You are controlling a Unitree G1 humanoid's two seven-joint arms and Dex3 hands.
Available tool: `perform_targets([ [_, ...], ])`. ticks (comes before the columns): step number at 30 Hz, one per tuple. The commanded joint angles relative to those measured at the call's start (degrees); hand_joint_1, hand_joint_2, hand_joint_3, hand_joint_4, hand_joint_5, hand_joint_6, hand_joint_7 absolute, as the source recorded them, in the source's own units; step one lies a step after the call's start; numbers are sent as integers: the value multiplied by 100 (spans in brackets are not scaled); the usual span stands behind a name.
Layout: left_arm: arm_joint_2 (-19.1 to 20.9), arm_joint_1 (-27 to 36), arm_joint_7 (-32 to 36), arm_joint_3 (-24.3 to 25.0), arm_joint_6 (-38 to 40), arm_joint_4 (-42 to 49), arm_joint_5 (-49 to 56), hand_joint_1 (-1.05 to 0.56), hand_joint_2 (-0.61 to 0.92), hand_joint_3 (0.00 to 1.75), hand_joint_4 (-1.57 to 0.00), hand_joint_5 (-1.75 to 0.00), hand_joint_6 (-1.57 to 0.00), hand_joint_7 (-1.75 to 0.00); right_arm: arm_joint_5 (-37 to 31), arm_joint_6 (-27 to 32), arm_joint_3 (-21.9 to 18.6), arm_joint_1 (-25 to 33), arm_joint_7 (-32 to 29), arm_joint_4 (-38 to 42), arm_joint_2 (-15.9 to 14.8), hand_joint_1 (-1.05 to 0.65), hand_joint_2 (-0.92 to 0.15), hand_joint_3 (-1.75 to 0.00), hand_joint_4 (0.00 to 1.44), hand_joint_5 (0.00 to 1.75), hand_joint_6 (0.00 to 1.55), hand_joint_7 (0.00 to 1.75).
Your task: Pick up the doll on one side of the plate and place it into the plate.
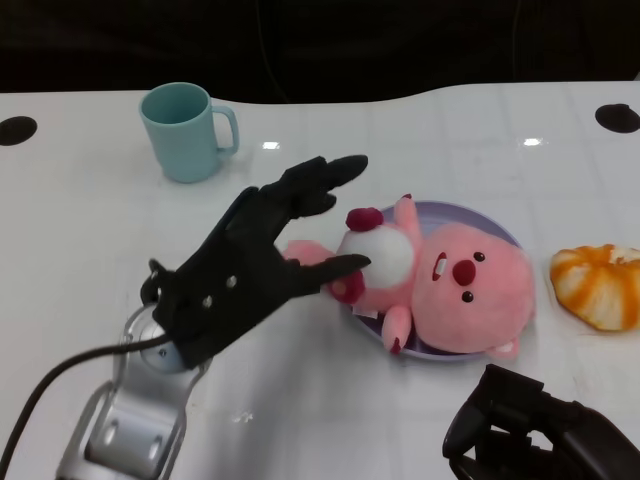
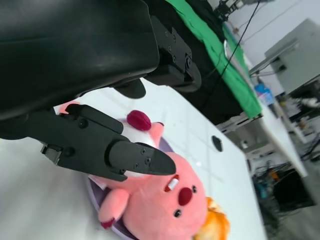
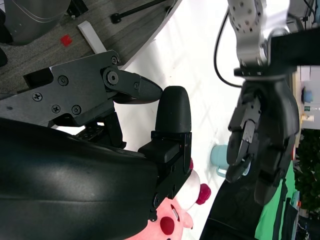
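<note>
while above doll (image 1: 440,285), fingers (image 1: 320,185) spread

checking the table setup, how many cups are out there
1. A light blue mug stands upright at the far left of the table, beyond the left hand and apart from the purple plate. None looks hidden behind the arms.

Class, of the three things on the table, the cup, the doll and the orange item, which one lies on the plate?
The pink doll lies on the purple plate; the cup and orange item sit on bare table.
</note>
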Motion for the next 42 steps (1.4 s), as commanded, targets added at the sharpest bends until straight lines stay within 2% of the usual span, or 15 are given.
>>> perform_targets([
  [1,6,383,144,191,6,-432,-156,-7,47,102,-24,-111,-56,-45,3,-57,-22,24,-7,-1,-49,-25,-87,-62,66,175,44,168],
  [6,-145,1016,215,441,175,-1004,-550,0,47,116,-44,-121,-71,-60,31,1,-35,13,4,-26,-64,-26,-87,-62,66,175,45,167],
  [8,-155,1251,223,459,56,-1124,-623,1,46,121,-52,-126,-71,-75,26,23,-36,14,-2,-39,-70,-25,-87,-62,66,175,45,167],
  [9,-169,1354,232,465,-20,-1168,-646,1,47,120,-58,-132,-74,-88,35,31,-39,15,-3,-44,-67,-25,-87,-62,66,175,45,167],
  [11,-268,1616,308,496,-51,-1321,-734,2,47,120,-66,-138,-78,-102,25,-10,-43,13,4,-35,-75,-25,-87,-62,66,175,45,167],
  [15,-281,2040,298,493,353,-1767,-905,-1,47,129,-78,-155,-80,-130,20,-21,-47,-1,8,-39,-86,-26,-87,-63,66,175,45,167],
  [17,-287,2204,228,525,760,-2023,-1125,-2,43,142,-85,-162,-82,-139,2,4,-34,-16,-6,-52,-87,-26,-87,-63,66,175,45,167],
  [20,-260,2397,196,574,1281,-2373,-1412,-1,37,155,-93,-171,-87,-145,4,25,-14,-37,-20,-63,-72,-26,-87,-63,66,175,45,167],
  [26,-153,2660,252,699,2108,-2927,-1685,-4,34,159,-94,-175,-83,-163,-18,65,19,-60,-54,-99,-62,-25,-87,-64,67,175,46,167],
  [34,78,3031,108,831,2650,-3246,-2148,-2,43,145,-90,-175,-79,-165,51,64,-21,-110,-48,-66,-40,-24,-86,-65,67,175,45,168],
  [42,140,2905,124,871,2876,-3128,-2272,-2,45,141,-91,-175,-78,-166,49,-38,-76,-170,-21,57,-59,-22,-85,-66,67,175,45,168],
])
